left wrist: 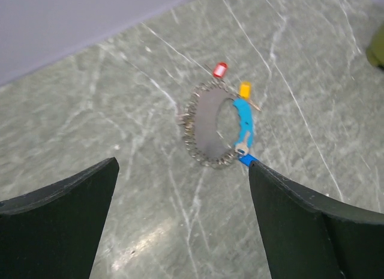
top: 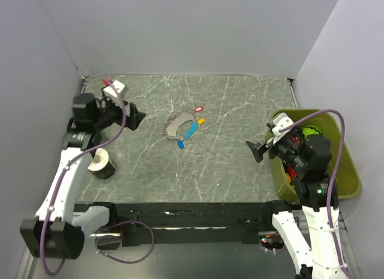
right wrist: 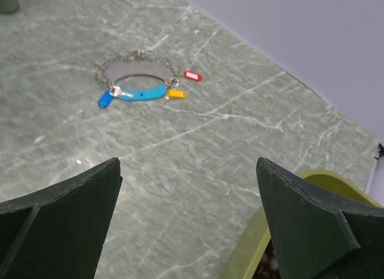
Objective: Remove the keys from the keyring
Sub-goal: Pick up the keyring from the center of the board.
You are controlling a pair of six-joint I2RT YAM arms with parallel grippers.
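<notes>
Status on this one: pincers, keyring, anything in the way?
Left pincer open, right pincer open, neither touching anything. Keyring flat on table, keys at its rim. Nothing in the way; tape roll, green bin off aside.

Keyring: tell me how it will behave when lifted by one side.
The keyring looks like a solid curved band, so it would probably hold its shape rather than sag. The red key would likely dangle and swing. Lying flat, it seems unlikely to roll.
</notes>
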